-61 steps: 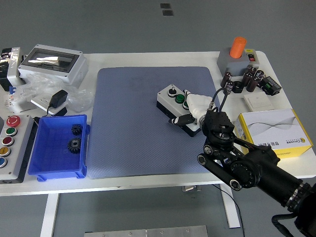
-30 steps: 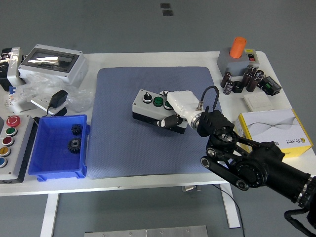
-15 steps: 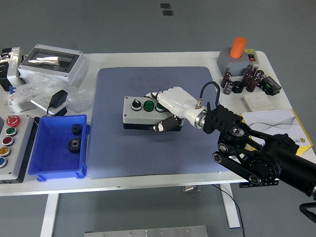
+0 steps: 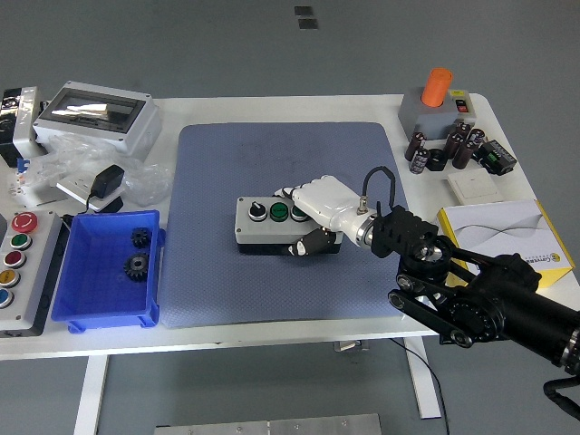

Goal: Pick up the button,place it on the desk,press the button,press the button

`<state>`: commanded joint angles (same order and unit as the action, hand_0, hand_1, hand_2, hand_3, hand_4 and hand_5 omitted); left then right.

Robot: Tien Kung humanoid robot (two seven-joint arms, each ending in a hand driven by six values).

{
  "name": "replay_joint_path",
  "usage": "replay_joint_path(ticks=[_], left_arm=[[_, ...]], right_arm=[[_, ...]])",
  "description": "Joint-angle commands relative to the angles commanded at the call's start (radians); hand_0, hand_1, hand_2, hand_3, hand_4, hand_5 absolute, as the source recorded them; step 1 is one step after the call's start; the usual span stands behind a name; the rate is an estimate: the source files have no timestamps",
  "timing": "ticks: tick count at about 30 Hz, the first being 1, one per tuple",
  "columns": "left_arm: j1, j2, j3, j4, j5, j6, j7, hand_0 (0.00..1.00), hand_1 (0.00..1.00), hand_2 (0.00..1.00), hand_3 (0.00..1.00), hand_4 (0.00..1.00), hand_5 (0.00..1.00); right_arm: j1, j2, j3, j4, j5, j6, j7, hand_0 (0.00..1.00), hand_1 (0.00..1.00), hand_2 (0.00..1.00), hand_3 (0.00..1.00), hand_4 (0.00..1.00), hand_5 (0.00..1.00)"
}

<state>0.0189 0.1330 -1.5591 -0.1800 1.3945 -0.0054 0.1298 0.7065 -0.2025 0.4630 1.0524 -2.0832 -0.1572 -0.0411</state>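
The button (image 4: 270, 223) is a grey box with a black switch and green push buttons on top. It lies on the blue mat (image 4: 217, 272) near the mat's middle. My right hand (image 4: 313, 220), white with dark fingertips, is shut on the box's right end, fingers over the top and thumb against the front face. The right arm (image 4: 471, 294) comes in from the lower right. My left arm does not show.
A blue bin (image 4: 107, 313) with two black gears stands at the left. Beside it sits a multi-button panel (image 4: 20, 263). A grey enclosure (image 4: 95, 113), adapter and plastic bags lie at back left. A yellow box (image 4: 507, 237), capacitors and an orange-capped unit (image 4: 435, 100) fill the right side.
My right hand has carried the button box from the mat's right side leftward to its middle, then a little toward me and down onto the mat, still gripping it.
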Motion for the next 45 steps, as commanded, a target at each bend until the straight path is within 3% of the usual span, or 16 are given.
replay_joint_path(ticks=[5, 6, 11, 12, 17, 18, 23, 24, 29, 30, 41, 42, 45], left_arm=[[-0.001, 0.001, -0.001, 0.000, 0.001, 0.000, 0.000, 0.736, 0.738, 0.692, 0.816, 0.672, 0.167], [-0.002, 0.001, -0.001, 0.000, 0.002, 0.000, 0.000, 0.736, 0.738, 0.692, 0.817, 0.673, 0.168], [-0.003, 0.001, -0.002, 0.000, 0.003, -0.001, 0.000, 0.736, 0.738, 0.692, 0.817, 0.673, 0.168], [-0.003, 0.001, -0.001, 0.000, 0.003, -0.001, 0.000, 0.736, 0.738, 0.693, 0.817, 0.674, 0.169], [-0.002, 0.001, -0.002, 0.000, 0.003, -0.002, 0.000, 0.736, 0.738, 0.693, 0.817, 0.674, 0.169], [-0.002, 0.001, -0.002, 0.000, 0.003, -0.002, 0.000, 0.736, 0.738, 0.694, 0.817, 0.674, 0.169], [-0.003, 0.001, -0.002, 0.000, 0.002, -0.004, -0.001, 0.736, 0.738, 0.694, 0.817, 0.674, 0.169], [-0.003, 0.001, -0.002, 0.000, 0.001, -0.004, -0.001, 0.736, 0.738, 0.693, 0.817, 0.674, 0.169], [-0.003, 0.001, -0.003, 0.000, 0.002, -0.006, -0.003, 0.736, 0.738, 0.693, 0.817, 0.674, 0.169], [-0.003, 0.001, -0.003, 0.000, 0.003, -0.007, -0.003, 0.736, 0.738, 0.692, 0.817, 0.674, 0.169], [-0.001, 0.000, -0.004, 0.000, 0.002, -0.011, -0.007, 0.736, 0.737, 0.692, 0.817, 0.674, 0.169], [0.000, 0.000, -0.004, 0.000, 0.003, -0.011, -0.007, 0.736, 0.737, 0.690, 0.816, 0.673, 0.168], [0.000, 0.000, -0.004, 0.000, 0.002, -0.011, -0.007, 0.736, 0.737, 0.690, 0.816, 0.673, 0.168]], right_arm=[[0.000, 0.002, 0.012, 0.001, 0.001, 0.026, 0.005, 0.314, 0.469, 0.389, 0.514, 0.200, 0.002], [0.000, 0.002, 0.015, 0.002, 0.000, 0.033, 0.005, 0.361, 0.525, 0.475, 0.526, 0.229, 0.002], [0.000, 0.003, 0.025, 0.010, 0.001, 0.057, -0.005, 0.361, 0.525, 0.475, 0.526, 0.229, 0.002], [0.000, 0.003, 0.026, 0.010, 0.001, 0.060, -0.008, 0.496, 0.630, 0.640, 0.662, 0.473, 0.002], [0.000, 0.004, 0.030, 0.011, 0.000, 0.069, -0.017, 0.496, 0.630, 0.640, 0.662, 0.473, 0.002], [0.000, 0.004, 0.030, 0.011, 0.000, 0.071, -0.018, 0.694, 0.719, 0.727, 0.723, 0.670, 0.063], [0.001, 0.003, 0.028, 0.011, -0.002, 0.076, -0.019, 0.694, 0.719, 0.727, 0.723, 0.670, 0.063], [0.001, 0.003, 0.028, 0.011, -0.002, 0.076, -0.019, 0.729, 0.742, 0.750, 0.781, 0.791, 0.181], [0.001, 0.003, 0.030, 0.014, -0.003, 0.077, -0.017, 0.729, 0.742, 0.750, 0.781, 0.791, 0.181], [0.001, 0.003, 0.031, 0.015, -0.003, 0.078, -0.016, 0.749, 0.762, 0.777, 0.814, 0.859, 0.249], [0.000, 0.003, 0.045, 0.030, 0.010, 0.092, -0.007, 0.763, 0.778, 0.803, 0.849, 0.897, 0.281], [-0.001, 0.004, 0.045, 0.030, 0.014, 0.092, -0.008, 0.767, 0.782, 0.826, 0.905, 0.945, 0.328], [-0.001, 0.004, 0.044, 0.026, 0.027, 0.093, -0.016, 0.767, 0.782, 0.826, 0.905, 0.945, 0.328]])
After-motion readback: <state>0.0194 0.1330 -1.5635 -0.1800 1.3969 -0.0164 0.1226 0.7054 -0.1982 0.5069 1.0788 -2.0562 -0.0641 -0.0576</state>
